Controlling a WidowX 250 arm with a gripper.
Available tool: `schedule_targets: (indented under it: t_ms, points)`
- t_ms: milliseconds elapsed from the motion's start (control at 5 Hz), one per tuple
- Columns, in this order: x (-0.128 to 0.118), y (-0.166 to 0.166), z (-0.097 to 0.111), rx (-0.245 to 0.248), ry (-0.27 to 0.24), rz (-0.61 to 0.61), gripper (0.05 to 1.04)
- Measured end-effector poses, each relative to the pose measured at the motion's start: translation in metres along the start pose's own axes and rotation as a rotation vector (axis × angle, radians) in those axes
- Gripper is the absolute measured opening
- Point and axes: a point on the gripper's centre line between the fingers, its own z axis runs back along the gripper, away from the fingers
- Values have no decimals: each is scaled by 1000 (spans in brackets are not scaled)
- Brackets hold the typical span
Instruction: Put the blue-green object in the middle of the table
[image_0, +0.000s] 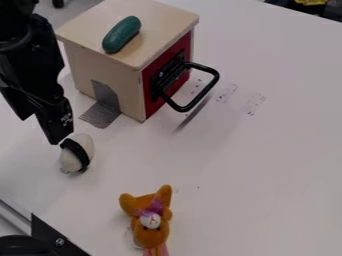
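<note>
The blue-green oblong object (121, 34) lies atop a beige-and-red box (163, 22), upper left of the frame, apart from the black tool (55, 117), whose opening and hold I cannot tell.

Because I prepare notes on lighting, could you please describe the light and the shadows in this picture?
In the camera view, soft light on the white table; a narrow, dark shadow below the black handle; a broader, fainter one on the table, right of the box; slight shading beside the green object; no strong glare.
</note>
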Motion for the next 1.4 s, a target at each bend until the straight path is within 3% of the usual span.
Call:
schedule_targets:
  t_ms: [200,1000,1400]
  points:
    - [-3,-3,-4,-12,14,0,998]
    - [98,40,21,-3,-23,105,998]
    - [127,49,-7,-37,55,164,998]
